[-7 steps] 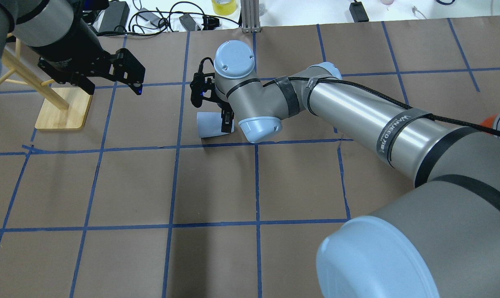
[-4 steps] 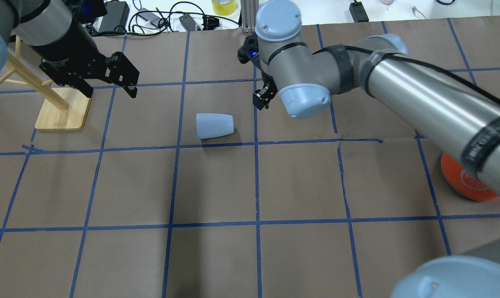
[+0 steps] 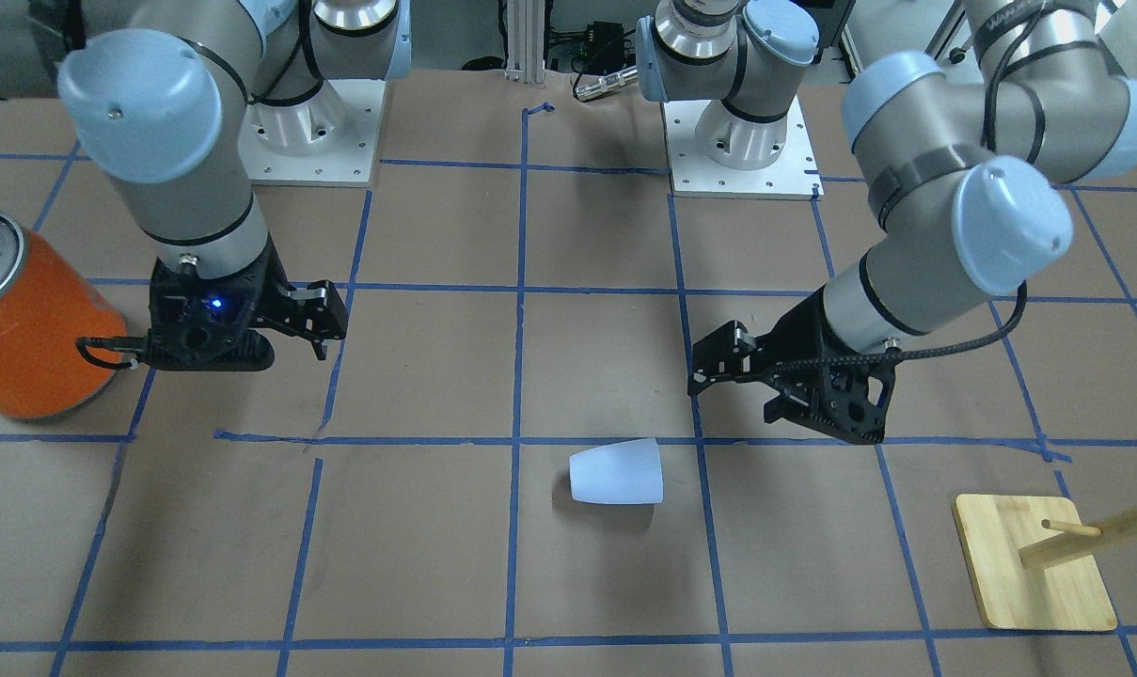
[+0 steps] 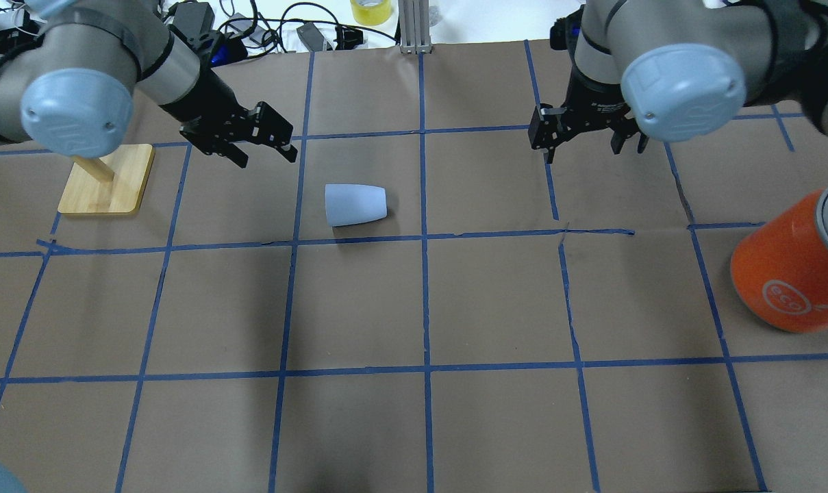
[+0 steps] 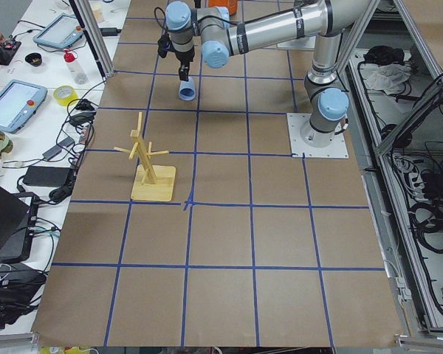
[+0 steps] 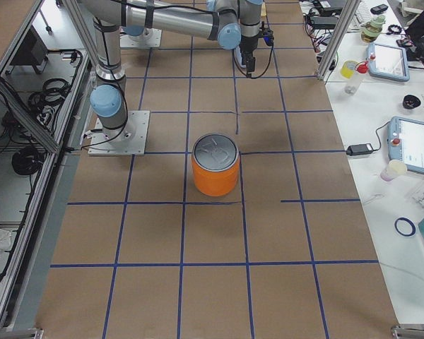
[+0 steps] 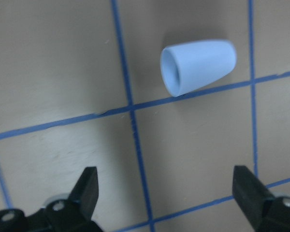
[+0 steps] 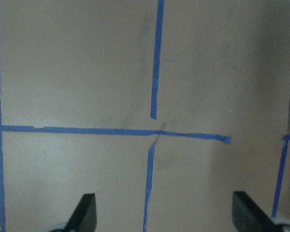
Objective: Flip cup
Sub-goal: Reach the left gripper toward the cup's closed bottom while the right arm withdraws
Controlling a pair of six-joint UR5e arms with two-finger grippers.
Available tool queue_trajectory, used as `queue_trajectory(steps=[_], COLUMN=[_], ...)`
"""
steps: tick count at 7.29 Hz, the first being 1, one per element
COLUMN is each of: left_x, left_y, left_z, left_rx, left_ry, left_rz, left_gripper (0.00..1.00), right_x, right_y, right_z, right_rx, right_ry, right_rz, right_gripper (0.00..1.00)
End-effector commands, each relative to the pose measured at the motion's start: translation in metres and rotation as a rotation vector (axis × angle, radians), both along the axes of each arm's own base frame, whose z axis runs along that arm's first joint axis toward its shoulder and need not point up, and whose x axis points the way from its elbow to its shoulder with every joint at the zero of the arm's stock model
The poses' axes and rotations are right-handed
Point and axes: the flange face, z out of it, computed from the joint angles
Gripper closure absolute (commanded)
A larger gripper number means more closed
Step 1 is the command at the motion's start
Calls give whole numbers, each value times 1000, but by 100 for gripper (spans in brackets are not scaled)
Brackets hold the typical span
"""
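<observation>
The pale blue cup (image 4: 355, 205) lies on its side on the brown paper, wider rim toward the robot's left. It also shows in the front view (image 3: 617, 474) and in the left wrist view (image 7: 198, 65), its mouth facing that view's left. My left gripper (image 4: 264, 155) is open and empty, hovering just to the left of the cup; its two fingers (image 7: 89, 186) frame bare paper short of the cup. My right gripper (image 4: 592, 147) is open and empty, well to the right of the cup; the right wrist view (image 8: 166, 212) holds only paper and blue tape.
A large orange can (image 4: 790, 274) with a silver top stands at the right side of the table. A wooden peg rack on a square base (image 4: 105, 179) stands at the far left, close to my left arm. Cables and a tape roll (image 4: 371, 10) lie beyond the table's far edge.
My right gripper, at the cup one second ago, has drawn away to the right. My left gripper has moved right, toward the cup. The cup lies where it was.
</observation>
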Motion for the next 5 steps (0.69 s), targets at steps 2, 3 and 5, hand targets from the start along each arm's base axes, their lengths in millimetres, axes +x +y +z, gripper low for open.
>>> queue_trajectory(steps=[2, 3, 5], left_x=[1, -2, -11], left_y=[-29, -28, -14], left_z=[-80, -105, -145], left_rx=[37, 42, 58], left_ry=[212, 275, 373], left_rz=[43, 53, 76], left_gripper=[0, 0, 0], right_x=[-14, -12, -17], right_y=[31, 34, 28], right_z=[44, 44, 35], right_rx=[7, 19, 26], right_ry=[8, 15, 24], right_rz=[-84, -85, -136], right_gripper=[0, 0, 0])
